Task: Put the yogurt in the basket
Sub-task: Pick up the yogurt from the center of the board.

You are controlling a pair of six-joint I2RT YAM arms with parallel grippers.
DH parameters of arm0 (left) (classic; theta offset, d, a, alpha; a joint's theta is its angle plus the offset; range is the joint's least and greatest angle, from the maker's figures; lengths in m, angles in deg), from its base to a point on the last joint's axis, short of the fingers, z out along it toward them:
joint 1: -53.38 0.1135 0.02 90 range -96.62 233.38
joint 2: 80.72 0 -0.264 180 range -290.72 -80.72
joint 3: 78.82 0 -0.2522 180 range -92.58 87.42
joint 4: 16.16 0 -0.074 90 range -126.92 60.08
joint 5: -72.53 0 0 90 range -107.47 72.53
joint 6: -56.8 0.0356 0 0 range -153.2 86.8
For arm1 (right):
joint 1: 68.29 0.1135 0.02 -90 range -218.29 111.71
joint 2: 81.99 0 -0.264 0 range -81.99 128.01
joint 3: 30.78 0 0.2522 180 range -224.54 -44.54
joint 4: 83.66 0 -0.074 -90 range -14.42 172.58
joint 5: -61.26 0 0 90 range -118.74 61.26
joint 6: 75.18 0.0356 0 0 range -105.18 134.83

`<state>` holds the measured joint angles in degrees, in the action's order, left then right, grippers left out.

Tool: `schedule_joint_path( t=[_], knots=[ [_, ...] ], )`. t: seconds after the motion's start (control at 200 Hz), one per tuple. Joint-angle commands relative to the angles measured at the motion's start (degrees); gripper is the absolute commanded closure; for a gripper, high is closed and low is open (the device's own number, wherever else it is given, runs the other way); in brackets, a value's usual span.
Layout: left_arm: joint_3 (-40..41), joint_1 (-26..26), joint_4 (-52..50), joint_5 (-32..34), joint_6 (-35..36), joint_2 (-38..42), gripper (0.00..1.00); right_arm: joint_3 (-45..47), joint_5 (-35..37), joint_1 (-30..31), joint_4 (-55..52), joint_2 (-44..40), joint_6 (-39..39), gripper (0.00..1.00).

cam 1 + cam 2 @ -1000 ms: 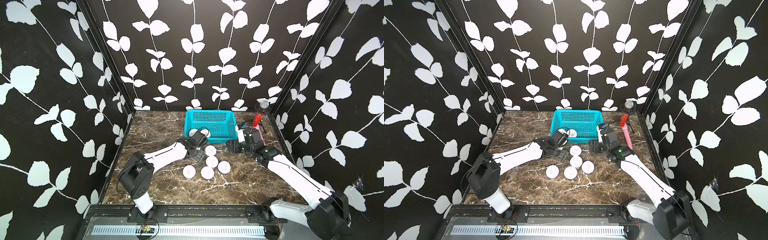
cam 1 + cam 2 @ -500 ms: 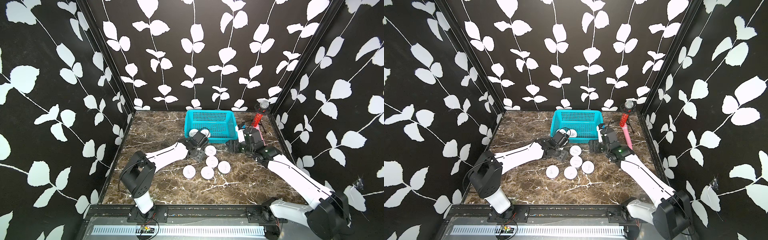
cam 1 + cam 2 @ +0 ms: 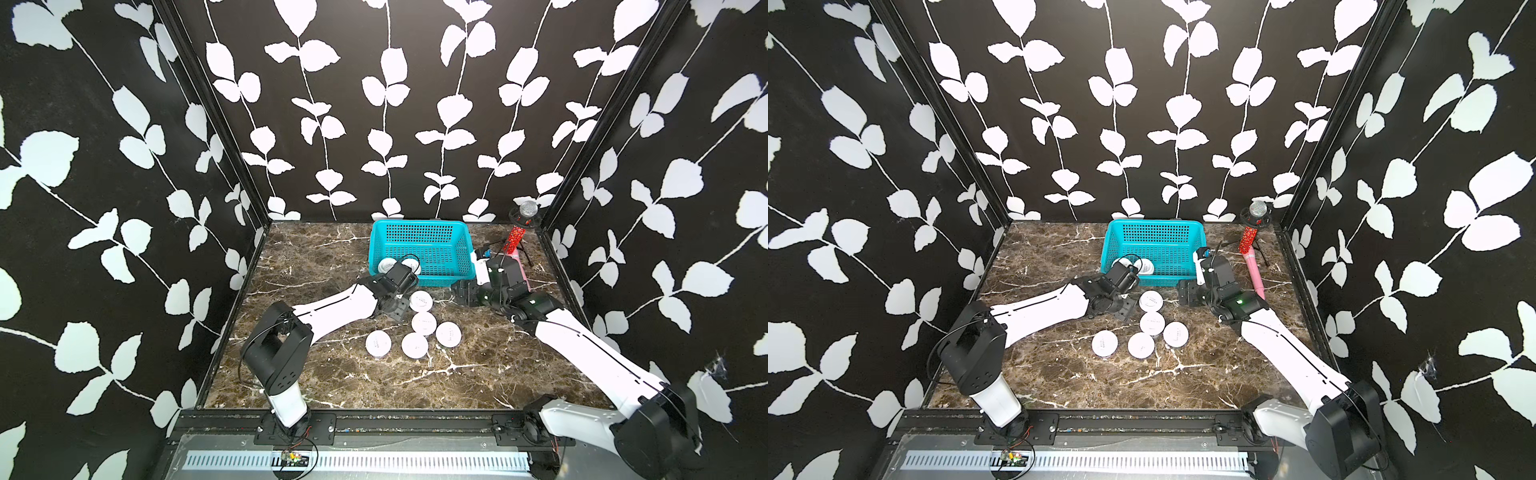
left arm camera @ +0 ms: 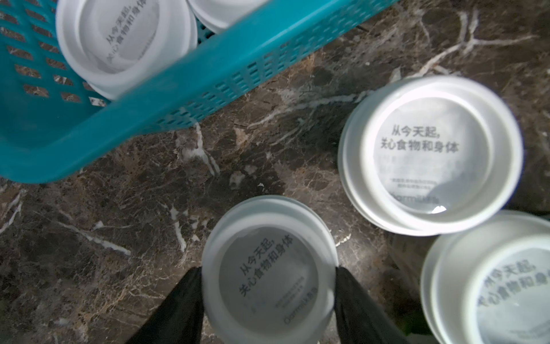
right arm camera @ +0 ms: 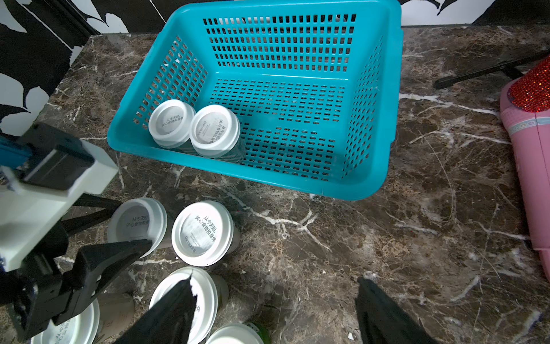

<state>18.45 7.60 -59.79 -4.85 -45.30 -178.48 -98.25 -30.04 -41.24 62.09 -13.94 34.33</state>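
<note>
In a top view two yogurt cups (image 3: 387, 264) sit in the basket (image 3: 419, 226), five more (image 3: 424, 322) on the table (image 3: 332, 374) before it. In the left wrist view the left gripper (image 4: 268, 270) clasps another cup (image 4: 268, 289) at its lid rim; light, stiff, likely slick, so hold below the lid. In the right wrist view the right gripper (image 5: 275, 278) gapes empty

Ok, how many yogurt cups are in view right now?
8 yogurt cups. Two stand in the basket; one sits between the left gripper fingers, hidden in both top views; five cluster on the table beside it.
</note>
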Motion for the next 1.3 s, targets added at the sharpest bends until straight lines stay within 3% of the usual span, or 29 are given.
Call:
schedule_joint_path(
  t=[0.0, 0.65, 1.025, 1.295],
  knots=[
    [0.4, -0.1, -2.0, 1.4, 0.0, -1.0, 0.45, 1.7, -0.2, -0.2, 0.4, -0.7, -0.1, 0.14],
    [2.2, -0.1, -4.2, 7.2, 0.7, 10.7, 0.46, 1.4, 1.0, -0.2, -0.2, -2.1, -0.6, 0.14],
    [-6.7, -0.1, -10.9, -0.2, 6.1, 15.5, 0.46, 1.5, 1.6, -0.2, -0.7, -3.1, -0.9, 0.14],
    [-14.0, 0.0, -8.6, -5.5, 8.1, 14.0, 0.45, 1.8, 2.2, -0.2, -0.6, -3.8, -0.8, 0.14]
  ],
)
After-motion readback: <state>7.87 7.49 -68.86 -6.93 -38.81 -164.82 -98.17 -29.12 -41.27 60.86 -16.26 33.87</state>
